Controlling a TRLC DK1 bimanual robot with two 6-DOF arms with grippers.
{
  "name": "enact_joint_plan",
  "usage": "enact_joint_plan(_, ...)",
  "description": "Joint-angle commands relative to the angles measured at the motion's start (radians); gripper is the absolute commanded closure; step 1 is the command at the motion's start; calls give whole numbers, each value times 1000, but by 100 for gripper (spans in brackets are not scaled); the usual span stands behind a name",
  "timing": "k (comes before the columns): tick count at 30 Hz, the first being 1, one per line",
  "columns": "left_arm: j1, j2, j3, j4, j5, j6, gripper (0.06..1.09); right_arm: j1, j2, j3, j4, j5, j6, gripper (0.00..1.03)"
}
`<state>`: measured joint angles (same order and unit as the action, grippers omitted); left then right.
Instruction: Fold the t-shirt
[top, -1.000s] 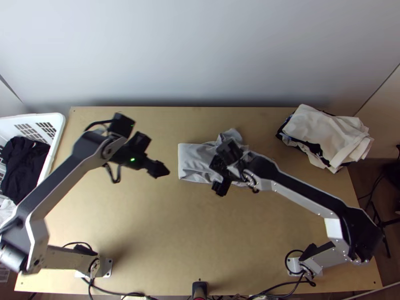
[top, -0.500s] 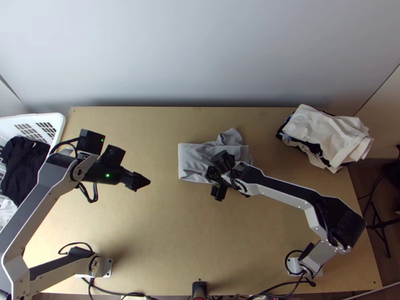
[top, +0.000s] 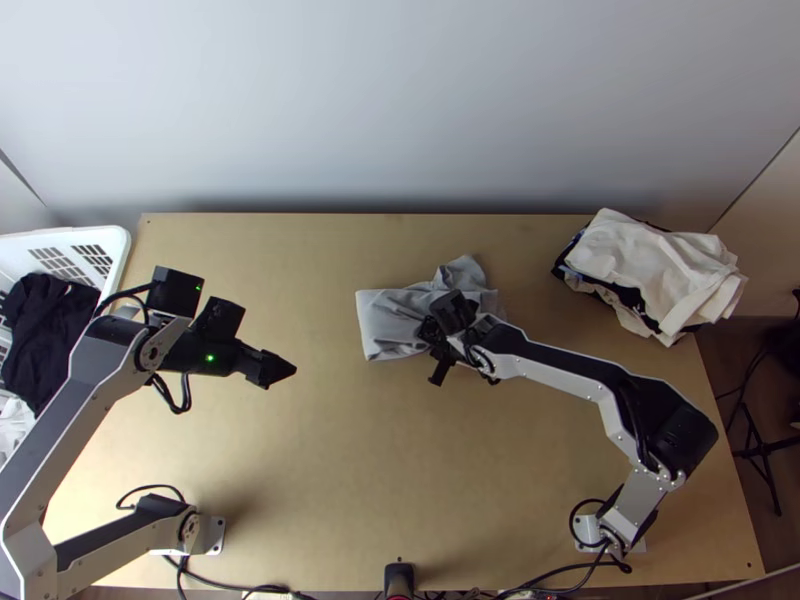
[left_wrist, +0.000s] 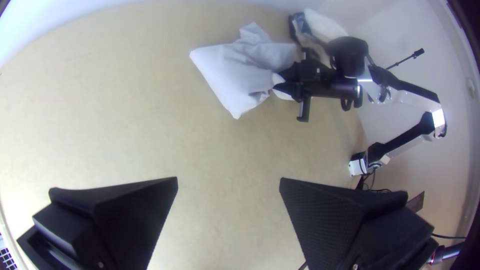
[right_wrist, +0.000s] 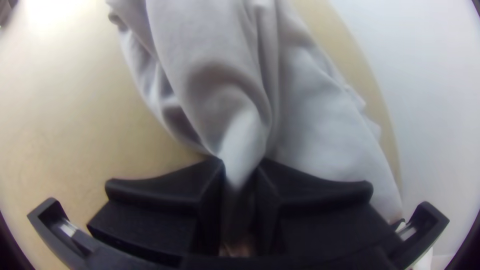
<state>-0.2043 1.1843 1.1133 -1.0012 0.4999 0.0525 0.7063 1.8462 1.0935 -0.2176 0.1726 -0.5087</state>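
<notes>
White laundry basket (top: 117, 240), top view: stands beside the tabletop's left edge, holding a black garment (top: 45, 325) and white cloth (top: 14, 425).
Tabletop (top: 330, 490): light wood, before a pale wall (top: 400, 120).
Clothes pile (top: 640, 260): at the far right corner.
Light grey T-shirt (top: 385, 318): lies midway between side edges, nearer the far edge, partly bunched.
Right gripper (top: 429, 331): at the T-shirt.
Left gripper (top: 284, 370), left wrist view: jaws wide apart above wood.
Right jaws, right wrist view: clamped on a gathered fold.
</notes>
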Motion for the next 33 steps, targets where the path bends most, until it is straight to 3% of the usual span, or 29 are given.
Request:
enact_joint_plan(1,8,-6,14,-8,-1,0,10,-21,-104,20,-26,10,39,100)
enact_joint_plan(12,57,-11,19,-11,0,-5,10,-199,-338,244,-253,7,219,100)
enact_joint_plan(23,82,-43,6,-36,0,-13,10,-493,-528,336,-316,-55,285,100)
enact_joint_plan(33,106,-72,-84,-37,-1,15,10,-1005,-565,451,-348,-335,253,100)
